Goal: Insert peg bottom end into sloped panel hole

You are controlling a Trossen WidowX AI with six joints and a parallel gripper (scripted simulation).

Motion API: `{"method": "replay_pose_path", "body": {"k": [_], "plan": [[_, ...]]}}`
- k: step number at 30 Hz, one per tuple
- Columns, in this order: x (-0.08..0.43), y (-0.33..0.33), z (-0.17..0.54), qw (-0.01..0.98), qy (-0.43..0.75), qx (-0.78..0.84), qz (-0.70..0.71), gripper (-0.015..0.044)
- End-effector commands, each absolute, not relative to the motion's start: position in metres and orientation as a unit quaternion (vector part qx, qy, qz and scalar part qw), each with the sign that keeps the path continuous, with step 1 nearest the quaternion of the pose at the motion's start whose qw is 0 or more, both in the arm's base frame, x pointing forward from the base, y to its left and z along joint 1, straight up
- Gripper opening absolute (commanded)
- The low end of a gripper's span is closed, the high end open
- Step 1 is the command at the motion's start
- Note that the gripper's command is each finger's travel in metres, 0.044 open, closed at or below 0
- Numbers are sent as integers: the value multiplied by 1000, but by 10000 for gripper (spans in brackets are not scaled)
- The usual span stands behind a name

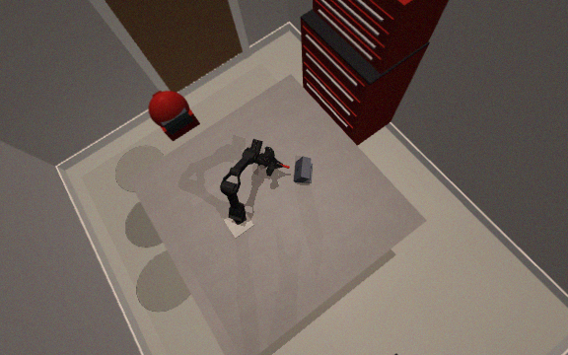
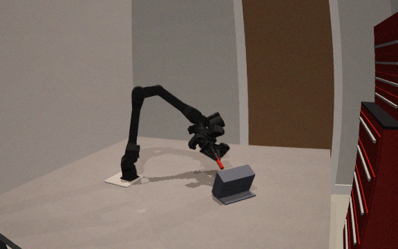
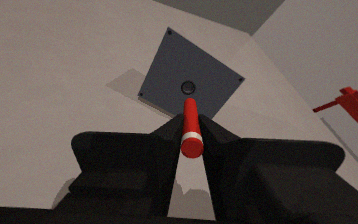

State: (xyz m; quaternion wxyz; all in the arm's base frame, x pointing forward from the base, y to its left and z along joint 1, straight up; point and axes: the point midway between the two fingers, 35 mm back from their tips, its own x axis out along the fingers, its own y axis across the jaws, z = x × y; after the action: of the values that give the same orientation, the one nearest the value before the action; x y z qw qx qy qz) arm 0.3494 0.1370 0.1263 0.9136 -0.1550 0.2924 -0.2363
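While the end effector grasps the red peg near the block, alignment's in hand, prob. Next: line up w/ hole, then push straight.

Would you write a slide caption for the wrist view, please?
Black tool gripping a red cylindrical peg with a white band, before a grey panel with a round hole.

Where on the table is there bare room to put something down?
Bare patches: between the panel and the tool chest, and in front of the white base plate. Crowded: around the gripper, peg and panel.
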Motion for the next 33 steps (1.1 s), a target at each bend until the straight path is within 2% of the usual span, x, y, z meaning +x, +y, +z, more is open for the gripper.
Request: {"method": "replay_pose_path", "body": {"k": [1,33], "plan": [[352,134,123,913,290,-160,-237,0],[371,124,113,920,269,-160,-236,0]]}}
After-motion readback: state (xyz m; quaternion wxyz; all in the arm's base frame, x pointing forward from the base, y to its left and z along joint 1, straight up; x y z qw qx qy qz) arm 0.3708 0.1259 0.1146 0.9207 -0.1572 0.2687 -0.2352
